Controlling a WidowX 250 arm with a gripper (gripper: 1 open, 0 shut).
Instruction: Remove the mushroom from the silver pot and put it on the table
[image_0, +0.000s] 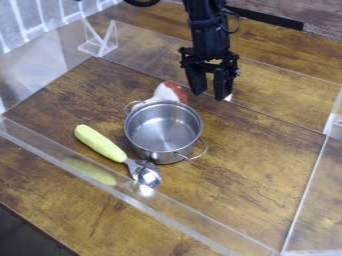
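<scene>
In the camera view, the little mushroom (170, 92) is on the brown tabletop (247, 175), outside the silver pot (163, 132), right behind its far rim. Its red-brown cap is on the right and its pale stalk is on the left, low down toward the pot. So its long line goes on a slant, from the cap down to the stalk. The pot hides a bit of the bottom, so I can't tell if the two touch. The black jaws (209, 95) are open, with one finger on each side of a gap, and they hold nothing. They are just to the right of the mushroom, at the end of the black arm (207, 25). The pot is round and shiny, smooth like a mirror, with a small loop handle on two sides and nothing inside. The tabletop is wood with dark and light streaks. A long, bumpy yellow spoon handle (100, 142) lies to the left of the pot, on a slant. The shiny spoon (144, 173) is near the pot's front, with its round bowl toward the bottom of the view. Clear see-through walls (147, 207) go along the edge of the wood. There is lots of bare wood to the right of the pot, and more at the far left.
</scene>
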